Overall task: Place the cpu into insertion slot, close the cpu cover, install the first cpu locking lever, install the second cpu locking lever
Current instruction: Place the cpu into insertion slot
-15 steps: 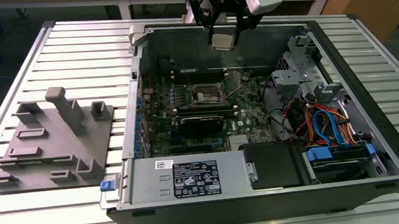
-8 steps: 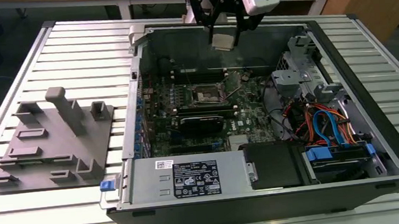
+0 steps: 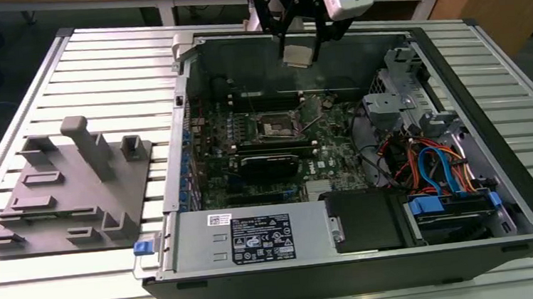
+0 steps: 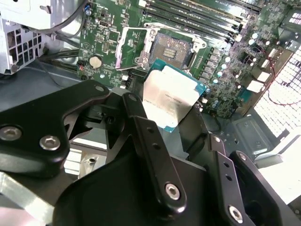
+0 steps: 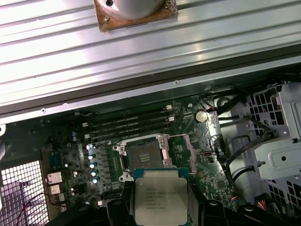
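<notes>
jaws clenched on the cpu point(image 4: 171, 99), silvery top facing up, held in the air over the motherboard point(image 3: 328, 141), insertion slot point(image 4: 175, 48) bare below, cpu cover point(image 4: 120, 49) swung open beside it, computer case point(image 3: 353, 278) lying open on slatted desk point(image 3: 108, 69)

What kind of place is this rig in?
Probably a robotics lab bench: an open desktop PC case lies on a slatted metal table beside a grey fixture plate, and the gripper holds the cpu above the motherboard.

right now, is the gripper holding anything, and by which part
The gripper holds the cpu, pinched by two opposite side edges, clear of the insertion slot.
</notes>
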Tool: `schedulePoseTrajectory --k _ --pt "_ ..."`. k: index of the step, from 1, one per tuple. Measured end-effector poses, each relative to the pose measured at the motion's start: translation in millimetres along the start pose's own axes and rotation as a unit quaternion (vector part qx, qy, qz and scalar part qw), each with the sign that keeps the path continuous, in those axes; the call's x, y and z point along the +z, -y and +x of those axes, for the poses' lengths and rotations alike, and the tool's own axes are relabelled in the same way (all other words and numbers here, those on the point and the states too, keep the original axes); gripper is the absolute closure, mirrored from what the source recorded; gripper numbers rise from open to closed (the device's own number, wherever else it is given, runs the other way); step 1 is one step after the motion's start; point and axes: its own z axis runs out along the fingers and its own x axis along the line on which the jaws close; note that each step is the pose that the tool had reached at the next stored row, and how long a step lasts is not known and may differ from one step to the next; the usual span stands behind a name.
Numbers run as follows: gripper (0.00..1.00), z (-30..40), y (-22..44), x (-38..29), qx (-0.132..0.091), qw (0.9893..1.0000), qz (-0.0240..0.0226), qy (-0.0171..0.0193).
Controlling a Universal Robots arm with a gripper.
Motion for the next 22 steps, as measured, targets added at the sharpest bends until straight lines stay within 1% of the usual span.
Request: schedulePoseTrajectory --k 9,13,22 --pt "0.46 0.0 0.0 0.0 0.001 1.0000 0.0000 0.0001" --pt "0.46 0.0 0.0 0.0 0.012 0.9999 -0.0002 0.0010" --pt "0.46 0.0 0.0 0.0 0.012 0.9999 -0.0002 0.0011"
